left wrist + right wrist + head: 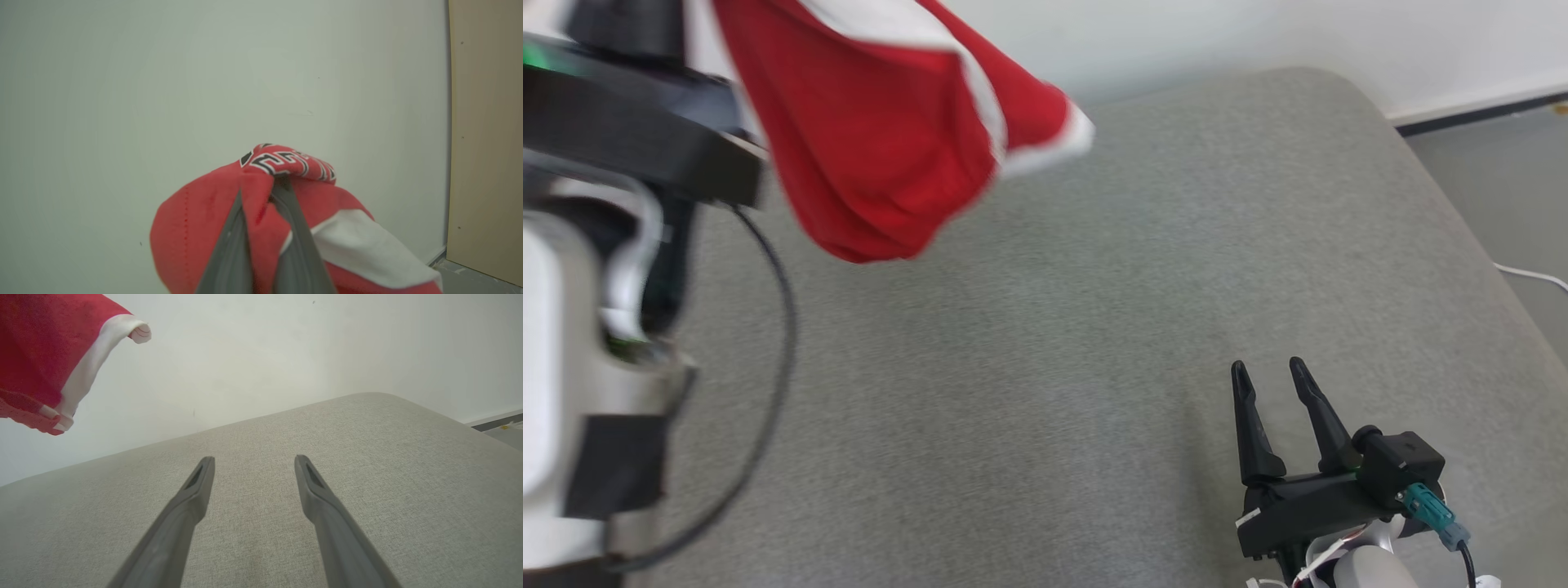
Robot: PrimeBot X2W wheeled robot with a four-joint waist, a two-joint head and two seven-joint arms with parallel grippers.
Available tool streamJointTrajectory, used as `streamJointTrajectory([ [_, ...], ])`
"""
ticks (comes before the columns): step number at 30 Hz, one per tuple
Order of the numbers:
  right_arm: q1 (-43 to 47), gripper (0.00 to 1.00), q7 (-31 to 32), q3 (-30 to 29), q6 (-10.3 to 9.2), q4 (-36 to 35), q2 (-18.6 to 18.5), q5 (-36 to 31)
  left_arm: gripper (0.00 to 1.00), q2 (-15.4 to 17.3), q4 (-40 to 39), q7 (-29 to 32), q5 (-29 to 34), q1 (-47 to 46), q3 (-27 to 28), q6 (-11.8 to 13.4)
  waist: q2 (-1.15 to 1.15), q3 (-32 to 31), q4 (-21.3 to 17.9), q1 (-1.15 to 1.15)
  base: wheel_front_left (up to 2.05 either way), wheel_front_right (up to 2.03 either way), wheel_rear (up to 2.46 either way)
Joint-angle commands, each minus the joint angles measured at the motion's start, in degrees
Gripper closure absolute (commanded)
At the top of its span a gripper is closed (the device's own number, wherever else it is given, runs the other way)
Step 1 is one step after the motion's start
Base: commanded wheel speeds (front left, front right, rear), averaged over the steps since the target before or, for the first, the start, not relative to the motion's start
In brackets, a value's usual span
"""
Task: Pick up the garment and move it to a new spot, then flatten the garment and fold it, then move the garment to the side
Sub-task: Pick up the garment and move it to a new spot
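Observation:
The garment (pixel 882 139) is red with white trim and hangs in the air at the upper left of the head view, well above the grey cushion (pixel 1094 327). In the left wrist view my left gripper (pixel 261 192) is shut on a bunched fold of the garment (pixel 196 228), which shows black and white lettering at its top. My right gripper (pixel 1267 371) is open and empty, low over the cushion at the lower right. The right wrist view shows its fingers (pixel 192 494) spread over the cushion (pixel 367 457), with the garment (pixel 41 355) dangling at upper left.
A white wall (pixel 1258 33) runs behind the cushion. Grey floor (pixel 1503 188) with a white cable (pixel 1531 276) lies past the cushion's right edge. My left arm's pale housing (pixel 572 367) and a black cable (pixel 768 392) stand at the left. A beige panel (pixel 486 134) is beside the wall.

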Motion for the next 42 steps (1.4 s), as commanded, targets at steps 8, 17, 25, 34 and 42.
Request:
streamJointTrajectory([
  [8,-0.88,0.0,-0.03,0.87,-0.12,-0.26,0.14,0.92,1.0,-6.03,4.75,-2.83,-0.43,9.9,-6.07,0.87,0.0,3.35,-5.95,0.01,0.0,0.0,0.0],
  [17,-1.64,0.0,-0.03,0.52,-0.12,-0.39,0.14,0.55,1.0,-7.32,17.29,-8.65,-0.86,22.66,-8.77,0.67,0.0,5.38,-7.49,0.01,0.0,0.0,0.0],
  [25,-1.25,0.0,-0.03,-0.44,-0.12,-0.72,0.13,-1.42,0.0,-9.17,22.7,-14.06,-0.3,21.27,-10.51,-0.17,0.0,3.39,-4.45,0.01,0.0,0.0,0.0],
  [34,1.11,0.0,-0.03,-0.63,-0.12,-1.18,0.12,-2.14,0.0,-7.77,17.43,-17.73,0.27,19.53,-8.76,1.35,0.0,-1.39,1.77,0.01,0.0,0.0,0.0],
  [42,2.78,0.0,-0.03,-0.77,-0.12,-2.22,0.12,-2.15,0.0,-1.74,11.45,-19.22,1.38,27.51,-4.49,5.16,0.0,-4.19,6.5,0.01,0.0,0.0,0.0],
])
